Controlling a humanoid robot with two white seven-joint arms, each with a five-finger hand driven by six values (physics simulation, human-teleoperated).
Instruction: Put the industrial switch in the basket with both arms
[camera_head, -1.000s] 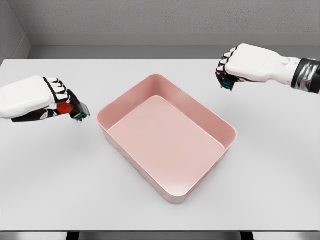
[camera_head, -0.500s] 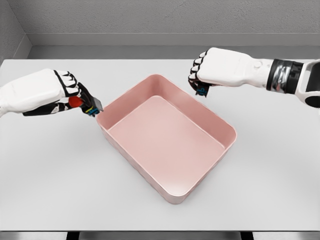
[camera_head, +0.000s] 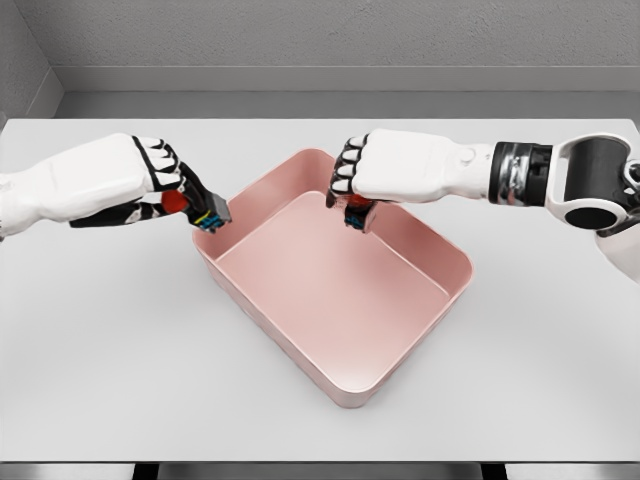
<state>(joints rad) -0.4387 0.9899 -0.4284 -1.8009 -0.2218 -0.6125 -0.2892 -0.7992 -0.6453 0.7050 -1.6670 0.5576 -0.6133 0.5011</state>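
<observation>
At the pink rectangular plastic basket (camera_head: 440, 300), both hands carry a switch each. Left white five-finger hand (camera_head: 150, 180) is curled tight round a small dark industrial switch with a red button and blue terminals (camera_head: 205, 212), which sticks out past the fingertips and sits right at the basket's left wall, about level with the rim, not clearly inside. Right white five-finger hand (camera_head: 375, 170) is fisted round a second small dark switch with a reddish underside (camera_head: 358, 214), mostly hidden under the knuckles, hanging above the basket's far inner floor. Basket rests on the plain white tabletop (camera_head: 120, 360), nothing in it yet. To do this step well, my read: left hand needs more travel inward so the switch clears the wall before letting go, otherwise it may catch the rim and tip out. Right hand looks placed already; lower it a bit, then spread the fingers. Keep both wrists apart over the centre to avoid a clash, and release low so neither part bounces.
</observation>
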